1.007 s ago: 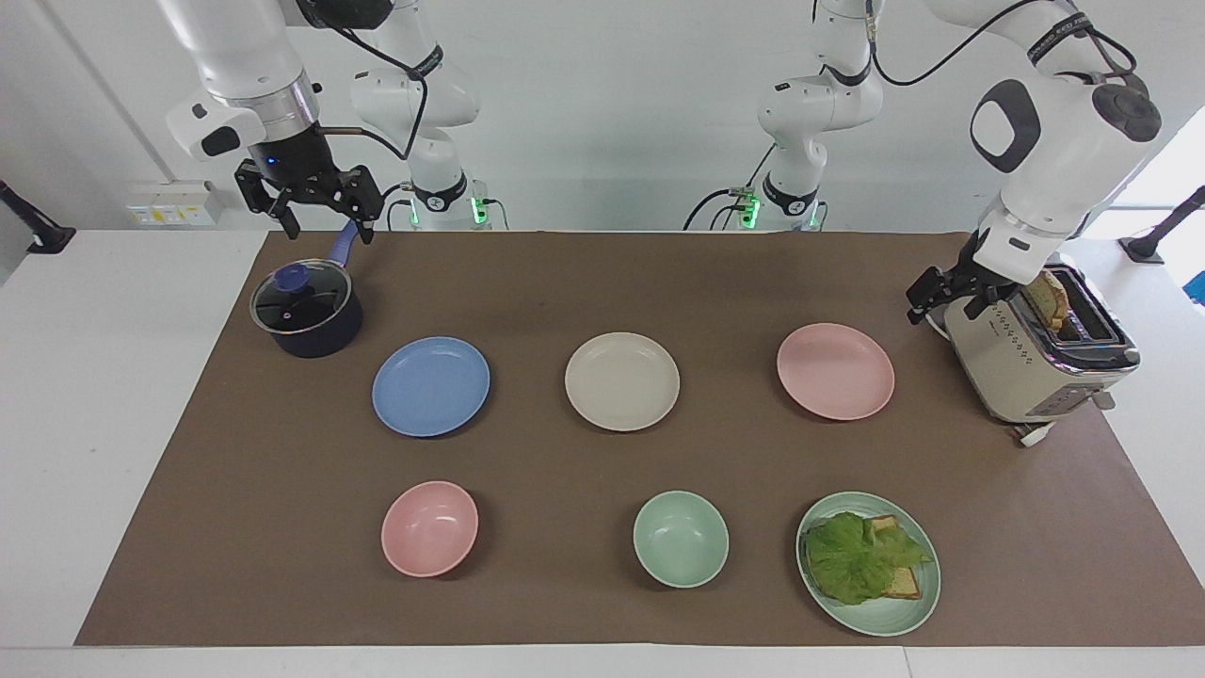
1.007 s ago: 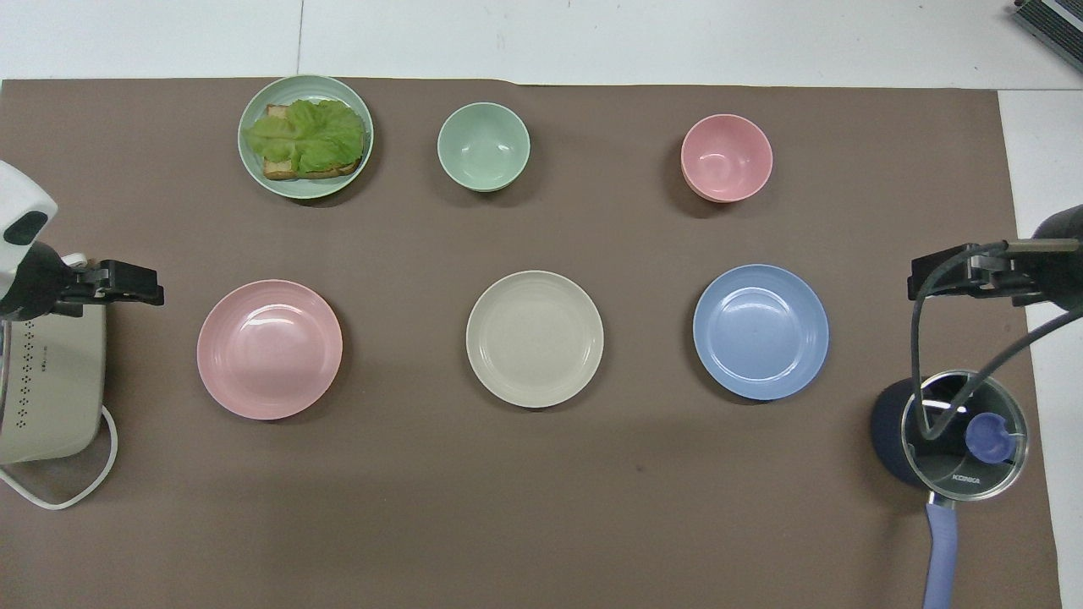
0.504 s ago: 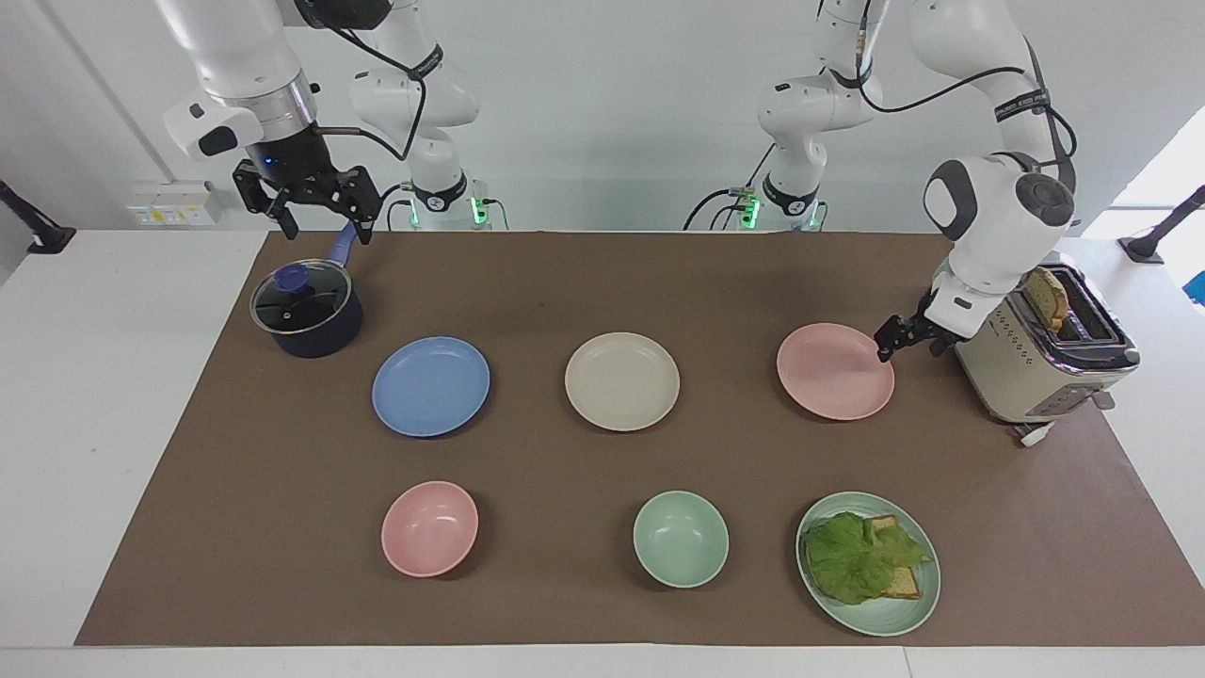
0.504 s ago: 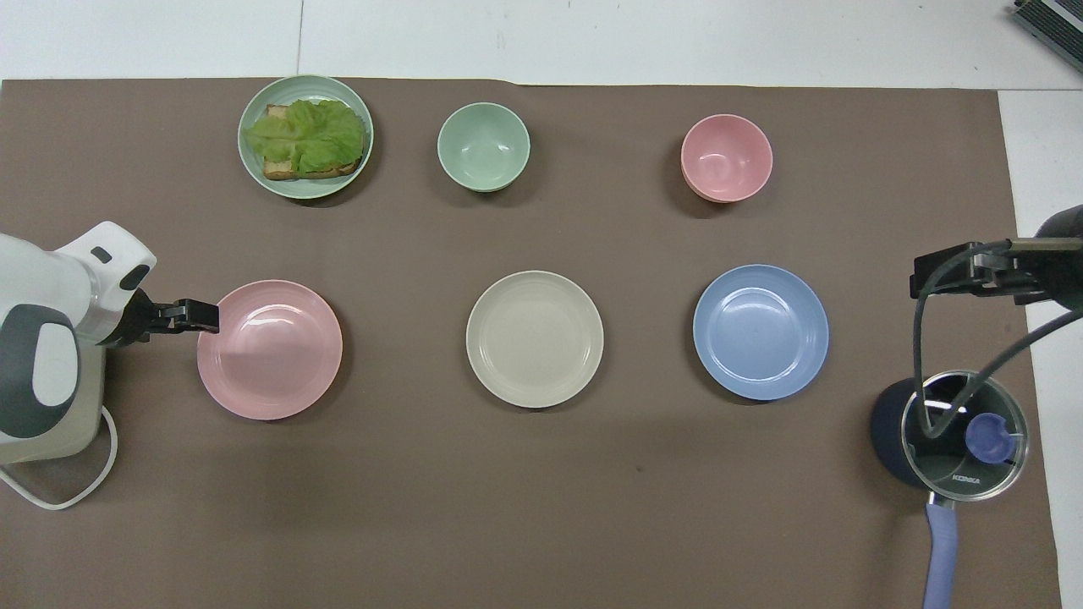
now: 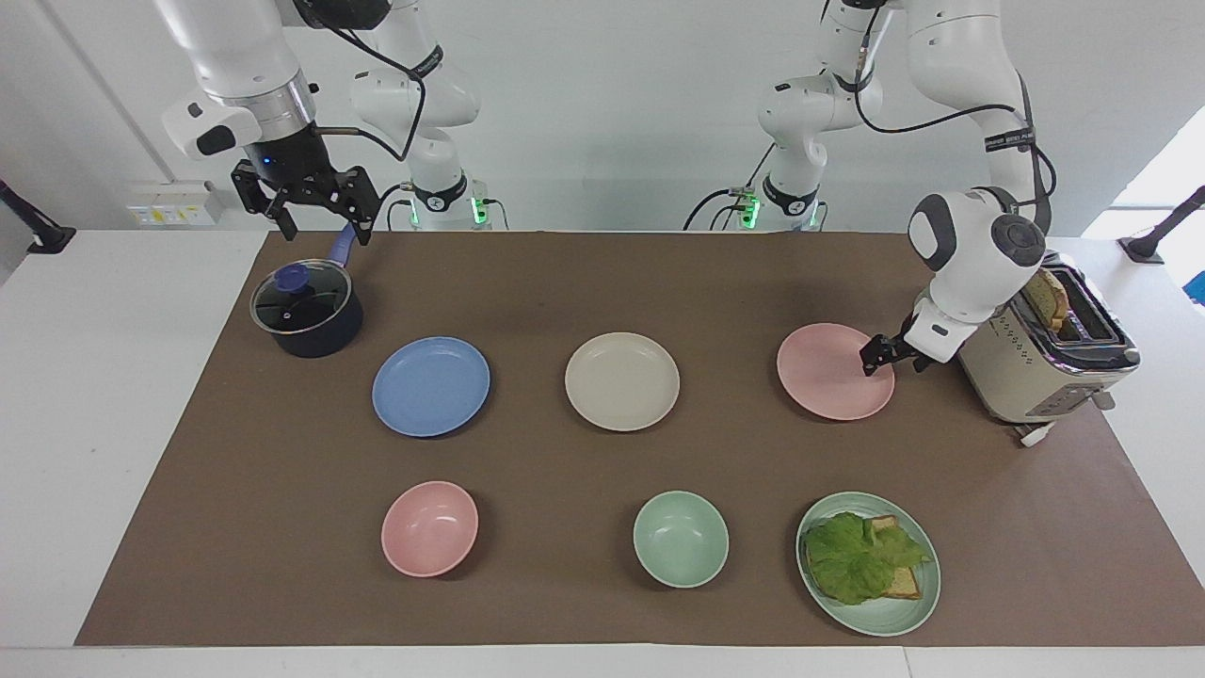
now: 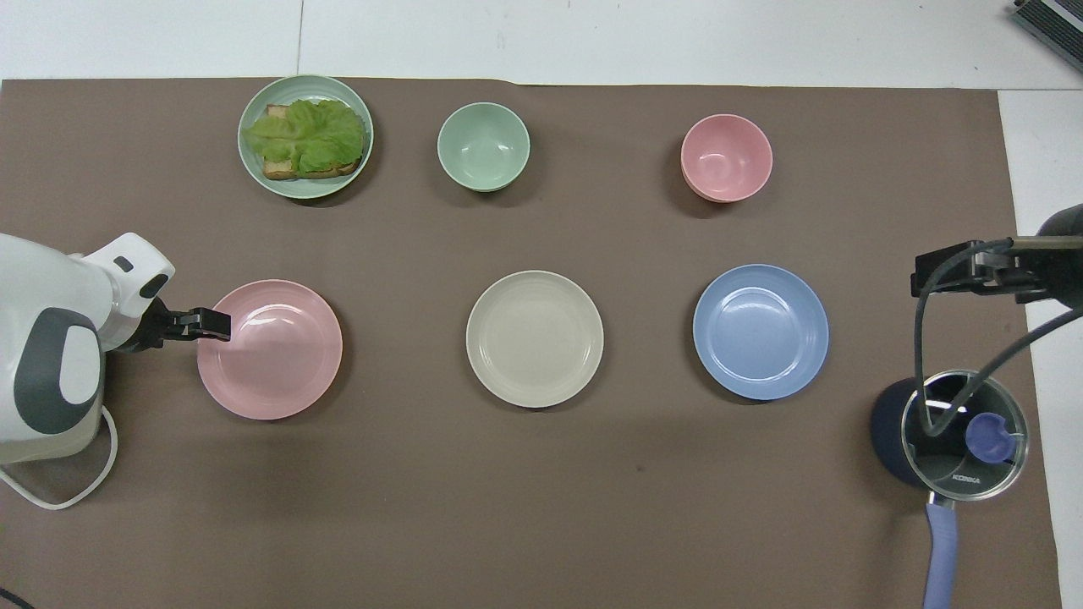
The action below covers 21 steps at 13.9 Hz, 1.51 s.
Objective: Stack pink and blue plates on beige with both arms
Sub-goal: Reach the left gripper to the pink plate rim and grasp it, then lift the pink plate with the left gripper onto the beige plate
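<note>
Three shallow round glossy plates lie in one row across the brown table mat [image 5: 602, 282]: the medium blue plate [image 5: 431, 386] toward the right arm's end, the cream-beige plate [image 5: 621, 381] in the middle, the pale pink plate [image 5: 835, 370] toward the left arm's end; each lies flat and apart from its neighbours; nothing is stacked.

Left black two-finger gripper [image 5: 877, 358]: low at the pink plate's rim on the side toward the boxy beige toaster [image 5: 1036, 363]; its fingers stand spread and hold nothing; contact with the rim cannot be confirmed, since the tips appear to sit just at the edge in both views.

Right black two-finger gripper [image 5: 320, 221]: raised over the mat's edge by the dark blue saucepan with glass lid [image 5: 307, 311]; fingers wide apart, empty; this arm waits.

Second row, farther from the robots: small pink bowl [image 5: 429, 527], pale green bowl [image 5: 680, 539], pale green plate [image 5: 904, 617] carrying toast under a lettuce leaf [image 5: 857, 556]; a bread slice stands in the toaster's slot.
</note>
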Tool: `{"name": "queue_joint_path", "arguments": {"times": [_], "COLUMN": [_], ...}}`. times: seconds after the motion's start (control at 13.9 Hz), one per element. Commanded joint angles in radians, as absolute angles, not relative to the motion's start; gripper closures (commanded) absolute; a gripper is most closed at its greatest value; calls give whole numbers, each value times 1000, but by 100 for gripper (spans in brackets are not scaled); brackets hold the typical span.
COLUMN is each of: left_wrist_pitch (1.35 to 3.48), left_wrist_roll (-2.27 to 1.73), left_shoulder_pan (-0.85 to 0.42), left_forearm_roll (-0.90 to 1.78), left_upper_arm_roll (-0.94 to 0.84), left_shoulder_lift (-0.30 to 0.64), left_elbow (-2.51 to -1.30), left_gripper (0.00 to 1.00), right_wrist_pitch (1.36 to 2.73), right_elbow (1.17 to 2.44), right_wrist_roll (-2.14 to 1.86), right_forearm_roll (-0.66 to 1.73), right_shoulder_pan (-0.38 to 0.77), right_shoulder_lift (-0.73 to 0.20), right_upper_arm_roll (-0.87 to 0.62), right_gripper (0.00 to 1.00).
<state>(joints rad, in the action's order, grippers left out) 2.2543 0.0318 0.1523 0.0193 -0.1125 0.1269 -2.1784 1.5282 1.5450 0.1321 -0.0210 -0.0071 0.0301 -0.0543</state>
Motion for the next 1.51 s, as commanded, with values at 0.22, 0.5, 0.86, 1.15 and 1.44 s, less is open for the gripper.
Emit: {"name": "queue_joint_path", "arguments": {"times": [0.22,0.5,0.86,1.15,1.44], "left_wrist_pitch": [2313,2309,2217,1970,1910], "left_wrist_roll": [78,78,68,23,-66], "left_shoulder_pan": [152,149,152,144,140], "left_forearm_roll": [2,2,3,40,173], "left_upper_arm_roll": [-112,-112,-113,-123,-156], "left_shoulder_lift": [149,158,167,137,46], "left_elbow": [-2192,-2169,-2054,-1901,-1891], "left_gripper": [63,100,100,100,100], "right_wrist_pitch": [1566,1569,1569,1569,1571], "right_elbow": [1565,1566,1566,1566,1566], "right_wrist_roll": [123,127,130,129,123], "right_forearm_roll": [-15,-15,-15,-15,-15], "right_shoulder_pan": [-18,-18,-17,-17,-18], "right_shoulder_lift": [40,40,40,40,40], "right_upper_arm_roll": [-58,-58,-58,-58,-58], "right_gripper": [0,0,0,0,0]}}
